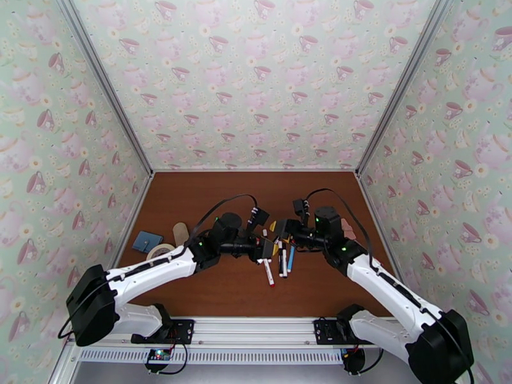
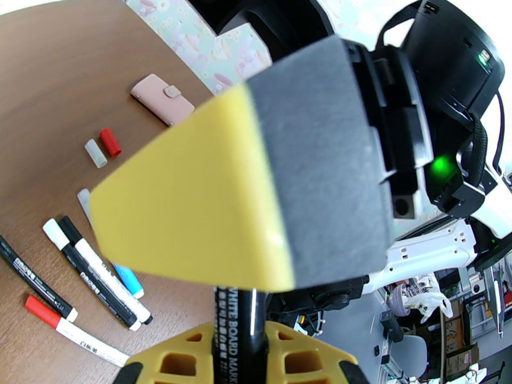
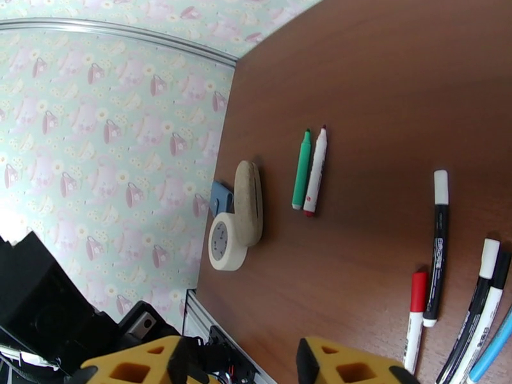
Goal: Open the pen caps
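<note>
Both arms meet over the middle of the table [image 1: 192,206].

Left claw [image 2: 240,356]: pinched tight on a black marker [image 2: 240,328]. The barrel stands upright between its yellow fingers, white print facing the camera.

Right claw [image 3: 246,372]: spread, yellow fingers apart, bare table and rail showing in the gap. From the left wrist, one pad [image 2: 256,180] of the right claw, yellow and grey, covers the marker's upper end. Can't tell whether it touches the marker or whether the cap is on.

Loose pens lie in a cluster on the near side of the claws, mid-table:
- red-capped white pen [image 1: 269,274]
- black pen with white cap [image 3: 438,248]
- two black-and-white pens [image 2: 96,276] side by side
- blue pen [image 1: 291,257], right-most

A green pen [image 3: 301,169] and a white pen with red tip [image 3: 316,171] lie side by side, parallel. They are left of the cluster, between it and the beige lump [image 3: 248,203].

Caps already off: a red cap [image 2: 110,142] and a white cap [image 2: 96,153] lie side by side on the table. They are on the right, near a pink wallet [image 2: 163,98] and apart from the pens.

Left edge: a tape roll [image 3: 225,241] rests against the lump, with a flat blue item [image 3: 221,196] just beside them.
</note>
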Controlling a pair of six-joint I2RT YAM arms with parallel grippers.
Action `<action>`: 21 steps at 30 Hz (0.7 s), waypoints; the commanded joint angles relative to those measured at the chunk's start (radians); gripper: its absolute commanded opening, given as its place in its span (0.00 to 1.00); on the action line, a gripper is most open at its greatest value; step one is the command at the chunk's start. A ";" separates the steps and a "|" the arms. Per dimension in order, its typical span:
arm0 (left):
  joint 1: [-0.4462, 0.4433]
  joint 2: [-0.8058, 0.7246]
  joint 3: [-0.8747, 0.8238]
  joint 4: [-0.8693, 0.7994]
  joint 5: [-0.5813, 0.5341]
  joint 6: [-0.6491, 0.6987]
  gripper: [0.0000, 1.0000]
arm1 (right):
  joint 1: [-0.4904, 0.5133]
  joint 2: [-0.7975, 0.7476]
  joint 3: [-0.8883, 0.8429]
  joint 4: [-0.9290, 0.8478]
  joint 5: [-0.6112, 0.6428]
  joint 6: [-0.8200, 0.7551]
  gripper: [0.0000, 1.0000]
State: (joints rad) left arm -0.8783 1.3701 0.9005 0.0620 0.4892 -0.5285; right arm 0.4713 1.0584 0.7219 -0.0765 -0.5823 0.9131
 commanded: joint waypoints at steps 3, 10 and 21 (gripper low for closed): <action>0.004 0.023 0.005 0.032 -0.009 -0.012 0.01 | 0.007 -0.011 -0.004 0.042 0.016 0.028 0.38; 0.004 0.037 0.011 0.039 -0.015 -0.020 0.01 | 0.014 -0.002 -0.001 0.058 0.008 0.046 0.31; 0.004 0.037 0.010 0.031 -0.024 -0.021 0.01 | 0.030 0.007 -0.001 0.064 0.013 0.053 0.31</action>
State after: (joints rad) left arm -0.8783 1.3960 0.9005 0.0849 0.4854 -0.5434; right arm 0.4900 1.0607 0.7219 -0.0422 -0.5758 0.9592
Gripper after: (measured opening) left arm 0.171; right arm 0.310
